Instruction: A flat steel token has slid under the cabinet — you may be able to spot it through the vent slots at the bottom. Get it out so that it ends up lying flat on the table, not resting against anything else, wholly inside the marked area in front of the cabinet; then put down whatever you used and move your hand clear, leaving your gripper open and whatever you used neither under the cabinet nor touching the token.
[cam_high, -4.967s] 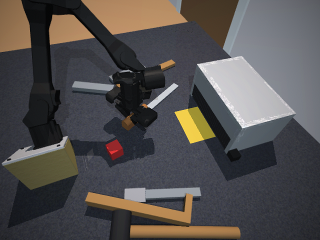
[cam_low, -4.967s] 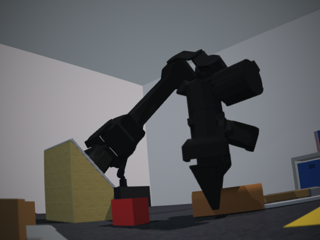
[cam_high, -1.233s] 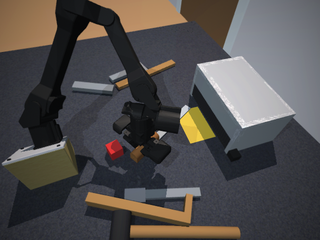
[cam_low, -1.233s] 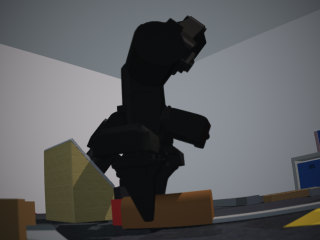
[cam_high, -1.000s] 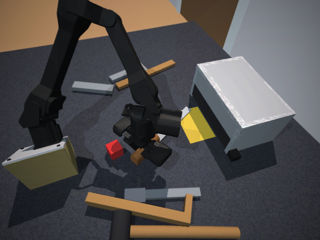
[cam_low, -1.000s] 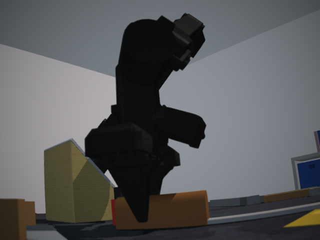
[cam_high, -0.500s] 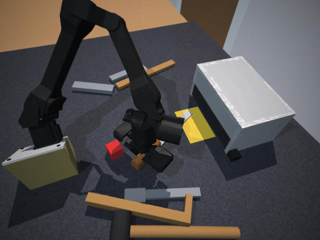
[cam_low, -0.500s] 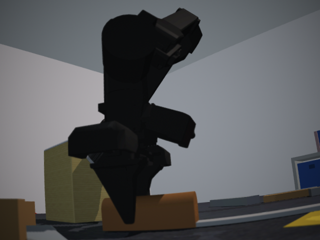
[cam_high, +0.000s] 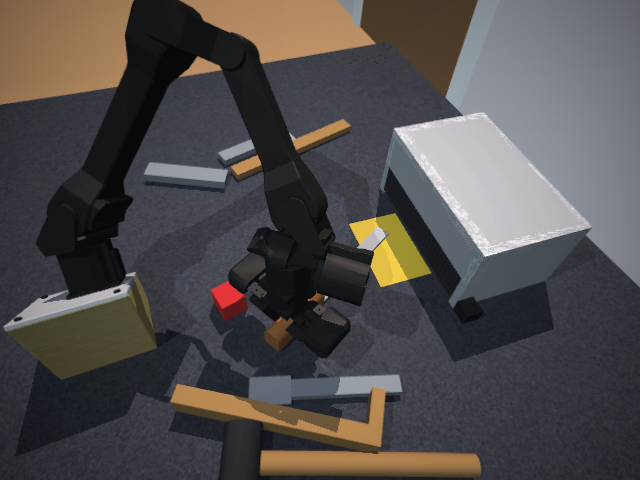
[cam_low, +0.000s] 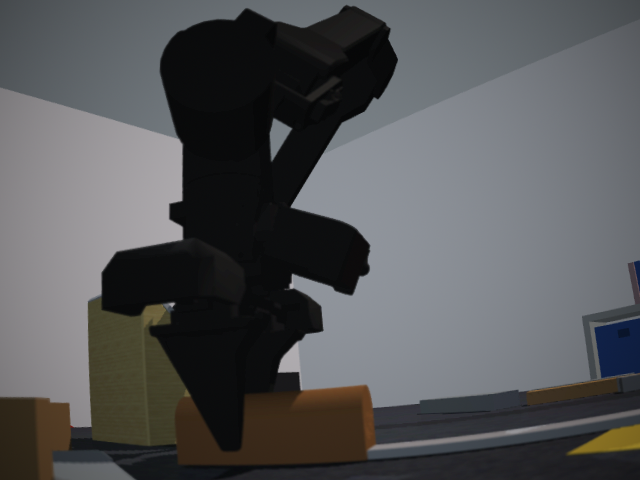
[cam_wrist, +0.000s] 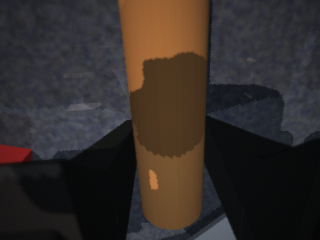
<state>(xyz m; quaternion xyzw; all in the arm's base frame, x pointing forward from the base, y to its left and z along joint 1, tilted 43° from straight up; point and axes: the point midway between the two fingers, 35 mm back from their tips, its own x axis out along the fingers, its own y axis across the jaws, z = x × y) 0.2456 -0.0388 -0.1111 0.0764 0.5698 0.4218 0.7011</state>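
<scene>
My gripper is shut on the round wooden handle of a tool, low at the table. The tool's thin steel blade points toward the cabinet; its far end overlaps the yellow marked area in the top view. The middle of the blade is hidden behind the gripper there. The cabinet's dark slotted front faces the yellow area. I cannot make out the steel token in any view.
A red cube lies beside the gripper. An L-shaped wooden stick, a stepped grey bar and a black-headed mallet lie at the front. Grey and wooden bars lie at the back. A small black block is at the cabinet's near corner.
</scene>
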